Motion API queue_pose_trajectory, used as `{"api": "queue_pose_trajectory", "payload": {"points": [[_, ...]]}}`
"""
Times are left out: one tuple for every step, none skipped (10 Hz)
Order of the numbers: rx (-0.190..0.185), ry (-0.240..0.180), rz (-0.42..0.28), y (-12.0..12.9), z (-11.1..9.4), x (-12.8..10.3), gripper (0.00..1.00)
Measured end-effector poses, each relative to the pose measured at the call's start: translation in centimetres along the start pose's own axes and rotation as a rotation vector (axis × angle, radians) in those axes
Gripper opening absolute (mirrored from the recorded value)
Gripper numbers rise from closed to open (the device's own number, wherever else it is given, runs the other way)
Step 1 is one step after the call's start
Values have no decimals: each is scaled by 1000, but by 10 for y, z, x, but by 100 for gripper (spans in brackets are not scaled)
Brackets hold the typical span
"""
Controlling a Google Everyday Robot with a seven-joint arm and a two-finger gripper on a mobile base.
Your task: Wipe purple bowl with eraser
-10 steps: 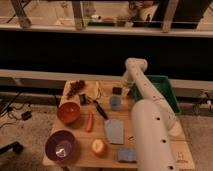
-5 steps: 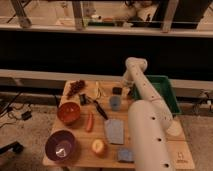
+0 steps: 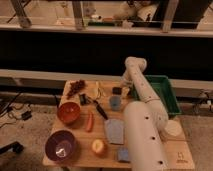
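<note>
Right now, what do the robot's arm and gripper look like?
The arm is cream-white, made of thick rounded tubes with rows of small dark dots; no cables show. The gripper, cream-white like the arm, sits just beyond the blue cup.

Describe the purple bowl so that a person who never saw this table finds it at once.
On the wooden table, look at the near left corner, far from the gripper at the far edge. The wide round purple bowl sits there, in front of the orange-red bowl; only it is purple, with a pale shiny patch inside.
</note>
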Motion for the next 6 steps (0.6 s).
{"api": "queue_pose_trajectory", "payload": {"points": [[1, -2, 1, 0, 0, 0, 42], [4, 0, 1, -1, 0, 2, 32], [6, 2, 0, -1, -1, 1, 24], [7, 3, 0, -1, -1, 2, 13], [8, 7, -1, -2, -3, 3, 7], [5, 5, -1, -1, -3, 2, 6]]}}
